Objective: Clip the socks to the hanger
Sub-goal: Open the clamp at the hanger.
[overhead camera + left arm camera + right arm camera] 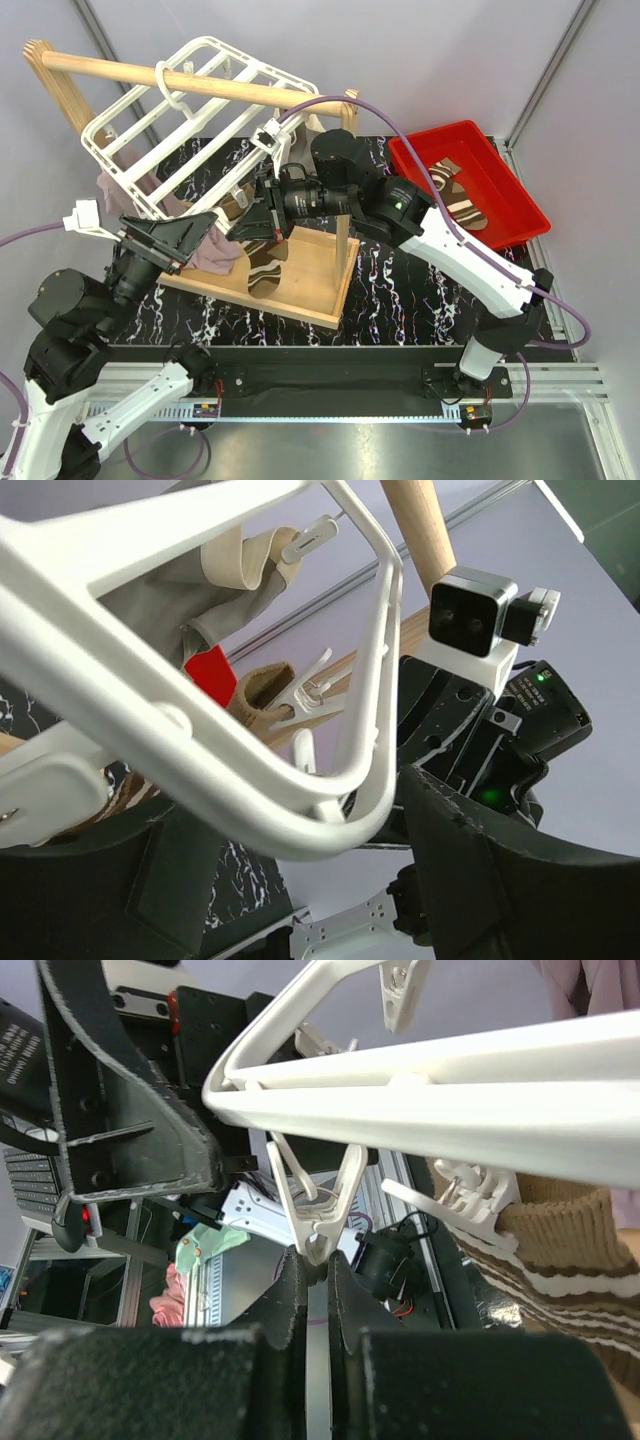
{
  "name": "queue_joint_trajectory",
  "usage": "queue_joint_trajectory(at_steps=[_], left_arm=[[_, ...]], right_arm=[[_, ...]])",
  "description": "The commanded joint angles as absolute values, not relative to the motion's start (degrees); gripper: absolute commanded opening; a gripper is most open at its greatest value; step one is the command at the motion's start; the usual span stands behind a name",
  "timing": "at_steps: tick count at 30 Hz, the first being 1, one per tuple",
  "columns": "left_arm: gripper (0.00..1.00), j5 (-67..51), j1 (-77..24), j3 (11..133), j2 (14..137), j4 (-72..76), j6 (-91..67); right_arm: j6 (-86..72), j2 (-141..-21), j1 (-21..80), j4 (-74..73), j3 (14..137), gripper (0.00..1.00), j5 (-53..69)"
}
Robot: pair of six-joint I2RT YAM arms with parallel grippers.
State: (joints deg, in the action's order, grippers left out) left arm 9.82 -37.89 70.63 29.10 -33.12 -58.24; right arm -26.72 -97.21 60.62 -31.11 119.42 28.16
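Observation:
The white hanger [200, 110] hangs by its hook from a wooden rail. One striped sock [262, 272] hangs from it, held by a clip; its brown and cream cuff shows in the right wrist view [545, 1250]. The second sock [455, 195] lies in the red bin. My right gripper [250, 222] is under the hanger's near edge; in its wrist view [317, 1265] it is shut on the tail of a dangling white clip [315, 1210], whose prongs spread upward. My left gripper [185, 240] is open, with the hanger's corner [340, 810] between its fingers.
The red bin [530, 215] stands at the back right. The wooden rail stand has a flat base [310, 295] and an upright post [343, 240] mid-table. Mauve cloths [215, 252] hang from the hanger's left side and a grey-beige cloth from its right side.

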Motion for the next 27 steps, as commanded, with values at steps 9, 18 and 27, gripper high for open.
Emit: queue_joint_trajectory(at_steps=[9, 18, 27], left_arm=[[0.66, 8.53, -37.71, 69.52, 30.41, -26.98, -54.67], [0.65, 7.91, -37.79, 66.36, 29.53, -23.65, -54.05], [0.42, 7.91, -37.71, 66.27, 29.53, -21.71, -53.62]], right_arm=[[-31.37, -96.24, 60.47, -29.97, 119.44, 0.0, 29.88], [-38.22, -94.31, 59.07, -22.95, 114.88, 0.0, 30.58], [-39.11, -93.69, 58.89, -21.54, 112.85, 0.0, 31.2]])
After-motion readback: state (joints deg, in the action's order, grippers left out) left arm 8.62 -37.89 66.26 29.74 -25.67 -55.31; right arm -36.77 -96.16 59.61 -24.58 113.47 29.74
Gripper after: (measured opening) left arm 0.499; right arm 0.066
